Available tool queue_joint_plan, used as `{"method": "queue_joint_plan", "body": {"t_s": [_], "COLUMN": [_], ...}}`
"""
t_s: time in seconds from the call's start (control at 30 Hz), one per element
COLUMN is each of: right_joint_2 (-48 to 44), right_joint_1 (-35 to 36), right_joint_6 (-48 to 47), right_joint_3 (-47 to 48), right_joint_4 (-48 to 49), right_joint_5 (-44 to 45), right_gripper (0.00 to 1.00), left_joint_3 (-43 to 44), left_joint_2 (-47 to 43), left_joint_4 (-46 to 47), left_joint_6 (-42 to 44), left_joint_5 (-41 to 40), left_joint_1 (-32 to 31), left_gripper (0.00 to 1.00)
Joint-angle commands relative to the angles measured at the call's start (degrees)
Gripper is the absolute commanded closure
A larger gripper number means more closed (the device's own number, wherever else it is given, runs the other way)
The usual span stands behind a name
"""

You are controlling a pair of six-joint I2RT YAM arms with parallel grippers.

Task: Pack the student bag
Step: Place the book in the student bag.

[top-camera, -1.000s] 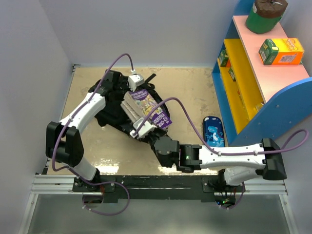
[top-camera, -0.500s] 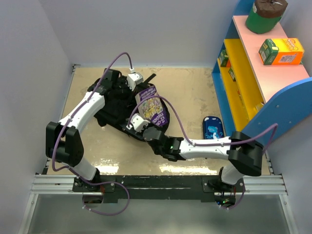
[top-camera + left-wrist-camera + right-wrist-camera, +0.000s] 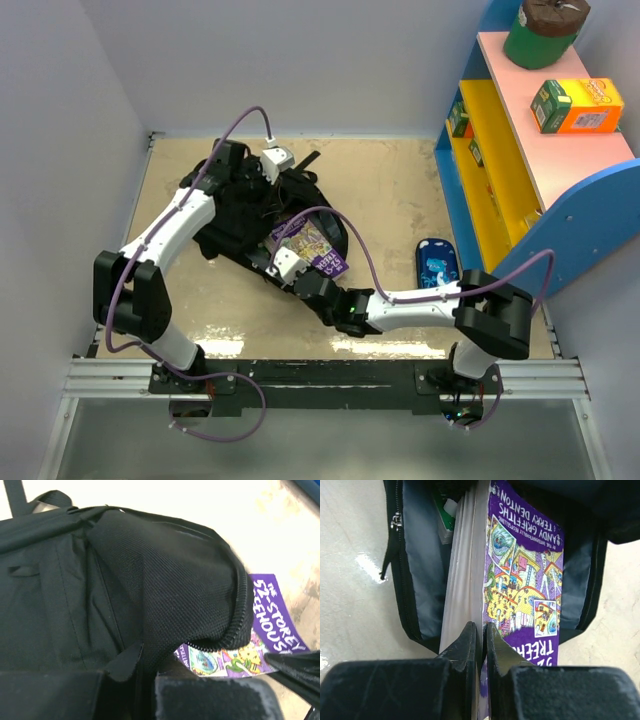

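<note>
The student bag, a black backpack, lies at the table's centre-left with its mouth facing my right arm. My left gripper is shut on the bag's upper fabric and holds the mouth up; in the left wrist view a black flap sits between the left gripper's jaws. A purple illustrated book sticks partway into the opening. My right gripper is shut on the book's cover beside its page block. Grey lining surrounds the book.
A green item sits deep inside the bag. A blue pencil case lies on the table to the right. A blue, yellow and pink shelf stands at the right and carries an orange box and a green cylinder.
My right arm has stretched forward and lowered, sliding the purple book further into the bag, so less of the book shows. The left gripper has kept its hold on the fabric.
</note>
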Motion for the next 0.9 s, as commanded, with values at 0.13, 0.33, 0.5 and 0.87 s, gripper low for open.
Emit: {"method": "queue_joint_plan", "body": {"t_s": [0.13,0.33,0.5,0.87], "right_joint_2": [2.83,8.62,13.46,8.84], "right_joint_1": [0.15,-0.55,-1.69,-5.74], "right_joint_6": [0.0,-7.72,-11.95,2.61], "right_joint_3": [2.94,10.41,18.22,20.36], "right_joint_4": [7.01,10.61,13.25,8.36], "right_joint_5": [0.86,0.43,-0.19,0.52], "right_gripper": [1.0,1.0,1.0,0.35], "left_joint_3": [4.74,4.22,4.04,1.93], "left_joint_2": [-3.92,-2.69,-2.08,-1.63], "left_joint_4": [1.73,-2.5,-3.38,-3.12], "left_joint_6": [-4.05,-3.26,-3.08,-2.55], "left_joint_5": [5.54,10.04,11.01,8.73], "left_joint_1": [-0.43,-0.52,-0.52,-0.52], "left_gripper": [0.99,0.99,0.99,0.99]}}
